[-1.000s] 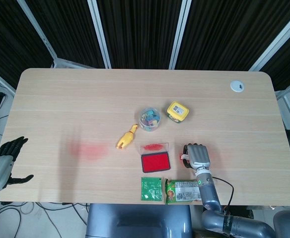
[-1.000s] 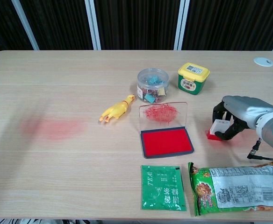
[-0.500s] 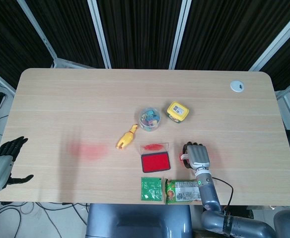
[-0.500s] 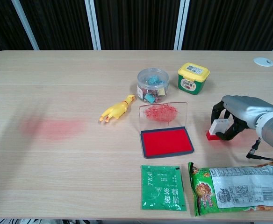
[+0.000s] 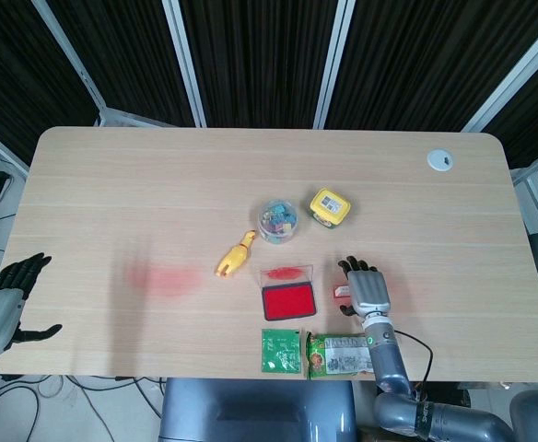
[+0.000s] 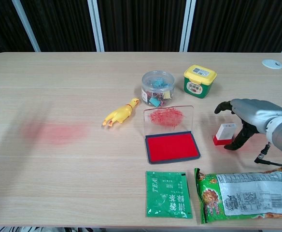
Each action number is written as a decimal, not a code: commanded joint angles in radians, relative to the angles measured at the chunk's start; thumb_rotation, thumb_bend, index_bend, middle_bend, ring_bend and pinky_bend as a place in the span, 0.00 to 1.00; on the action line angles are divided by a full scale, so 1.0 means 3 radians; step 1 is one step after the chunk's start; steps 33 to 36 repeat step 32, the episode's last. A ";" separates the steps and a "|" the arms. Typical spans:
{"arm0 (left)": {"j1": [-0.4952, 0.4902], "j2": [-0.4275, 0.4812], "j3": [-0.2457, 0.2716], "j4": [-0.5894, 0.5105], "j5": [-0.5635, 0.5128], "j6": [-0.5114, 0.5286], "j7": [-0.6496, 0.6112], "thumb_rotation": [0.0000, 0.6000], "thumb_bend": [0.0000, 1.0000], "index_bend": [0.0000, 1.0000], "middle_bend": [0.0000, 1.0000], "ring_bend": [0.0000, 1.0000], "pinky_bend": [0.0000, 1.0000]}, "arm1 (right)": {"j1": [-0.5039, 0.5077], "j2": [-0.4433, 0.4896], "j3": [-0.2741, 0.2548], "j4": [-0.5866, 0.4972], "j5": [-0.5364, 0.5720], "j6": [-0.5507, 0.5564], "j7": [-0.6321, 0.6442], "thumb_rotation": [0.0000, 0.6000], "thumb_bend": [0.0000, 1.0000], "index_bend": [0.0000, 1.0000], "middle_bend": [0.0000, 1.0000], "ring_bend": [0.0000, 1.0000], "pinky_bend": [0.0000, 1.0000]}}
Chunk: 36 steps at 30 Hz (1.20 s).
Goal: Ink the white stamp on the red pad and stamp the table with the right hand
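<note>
The white stamp [image 6: 224,134] with a red base stands upright on the table, right of the red ink pad [image 6: 172,146]. The pad's clear lid [image 6: 169,117] is tipped up behind it. My right hand [image 6: 254,112] hovers over and beside the stamp with its fingers spread, and nothing is held. Its thumb lies close to the stamp's right side. In the head view the stamp [image 5: 341,293] shows just left of my right hand [image 5: 368,290], with the pad [image 5: 287,301] further left. My left hand [image 5: 6,299] hangs open off the table's left edge.
A snack bag [image 6: 245,194] and a green tea packet [image 6: 167,193] lie at the front edge. A yellow rubber chicken [image 6: 120,113], a clear jar of clips [image 6: 157,88] and a yellow-lidded tub [image 6: 199,80] sit behind the pad. A red smear [image 6: 54,131] marks the table at left.
My right hand has let go of the stamp: its fingers have lifted and spread. The stamp now stands free on the table. The left hand is still.
</note>
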 commanded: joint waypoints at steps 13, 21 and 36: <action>0.0020 -0.0003 0.0009 0.0025 0.0078 0.0070 -0.0005 1.00 0.00 0.00 0.00 0.00 0.00 | -0.0382 0.0877 -0.0367 -0.0804 -0.0982 0.0622 0.0255 1.00 0.18 0.02 0.01 0.01 0.22; 0.0045 -0.0027 0.0029 0.0068 0.0164 0.0153 0.0098 1.00 0.00 0.00 0.00 0.00 0.00 | -0.0944 0.1569 -0.0878 -0.0915 -0.1893 0.1280 0.0761 1.00 0.13 0.00 0.00 0.00 0.19; 0.0071 -0.0070 0.0023 0.0107 0.0182 0.0226 0.0178 1.00 0.00 0.00 0.00 0.00 0.00 | -0.1437 0.1788 -0.1099 -0.0632 -0.2419 0.1688 0.1319 1.00 0.13 0.00 0.00 0.00 0.19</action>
